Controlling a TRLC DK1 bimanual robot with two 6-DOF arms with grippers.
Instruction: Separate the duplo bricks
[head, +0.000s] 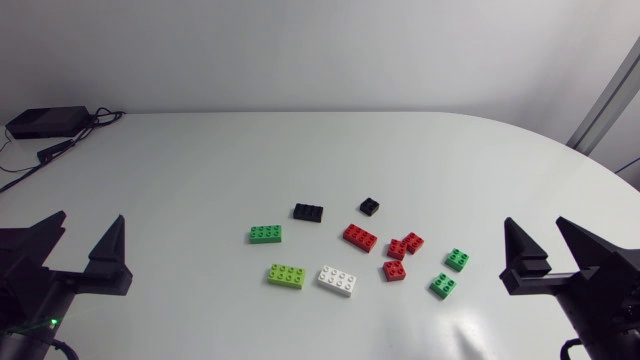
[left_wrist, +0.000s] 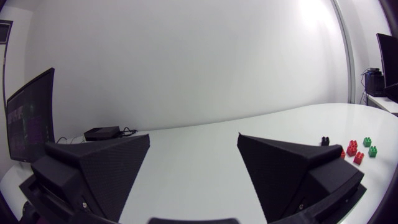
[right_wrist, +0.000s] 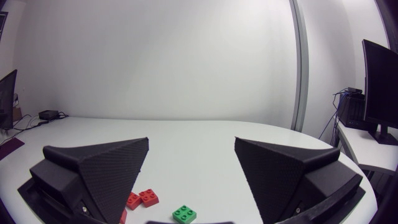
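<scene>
No readable text, label, brand, number or sign anywhere. Plain studs only on the duplo bricks (head: 360, 237); unmarked matte black on the left gripper (head: 88, 222) and the right gripper (head: 536, 228); blank white on the surface (head: 200, 170).

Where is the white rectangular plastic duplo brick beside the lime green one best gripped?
The white rectangular plastic duplo brick lies flat, studs up, so probably from straight above, closing across its two long sides at mid-length. The lime green plastic brick sits off one short end, leaving the long sides free.
</scene>
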